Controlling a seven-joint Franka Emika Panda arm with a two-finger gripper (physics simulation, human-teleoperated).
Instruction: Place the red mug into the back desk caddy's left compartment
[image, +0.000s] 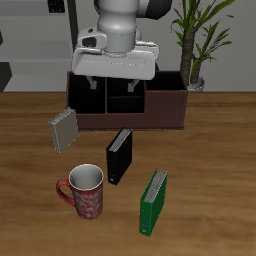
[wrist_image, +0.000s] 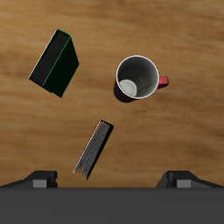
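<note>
We are holding our hand (image: 112, 82) high over the caddy (image: 165, 108), fingers parted wide and gripping nothing. It is covering part of the caddy's compartments. The mug (image: 84, 191) is standing upright on the counter (image: 215, 190), well forward of the hand, beyond the black book (image: 119, 157) and near the green book (image: 153, 203).

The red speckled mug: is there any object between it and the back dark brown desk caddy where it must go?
Partly. The upright black book stands on the table between the red speckled mug and the long dark brown desk caddy. The small grey book stands beside that route. Carrying the mug high should probably clear both.
</note>
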